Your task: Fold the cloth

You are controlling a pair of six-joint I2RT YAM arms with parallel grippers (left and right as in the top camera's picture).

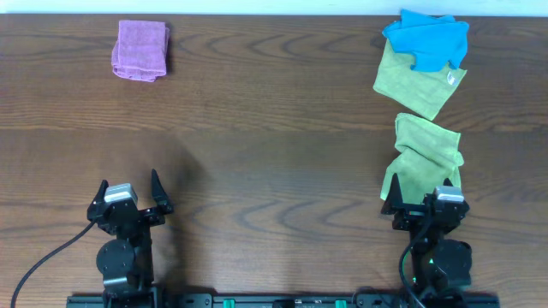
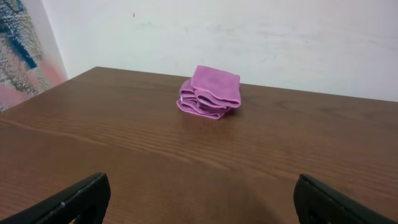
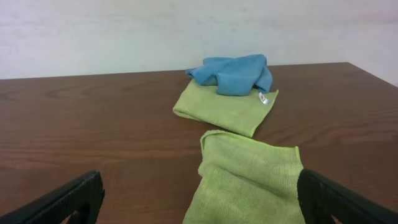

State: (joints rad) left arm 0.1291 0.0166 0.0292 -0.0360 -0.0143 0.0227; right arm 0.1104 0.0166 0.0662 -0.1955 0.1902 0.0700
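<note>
You'll find the soft, rumpled lime-green cloth (image 1: 426, 147) on the wood-grain table (image 1: 274, 128), just ahead of the right end effector (image 1: 425, 198). Its fingers are spread apart, as are those of the left end effector (image 1: 130, 193).

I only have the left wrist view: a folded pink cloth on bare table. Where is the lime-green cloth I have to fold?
Observer: The lime-green cloth lies rumpled on the right side of the table, with its near end below the open fingers of the right hand.
Operator: What else is over there that I might grab by mistake?
Observer: Just beyond it lies a duller green cloth, flatter and squarer, with a blue cloth heaped on its far part.
</note>
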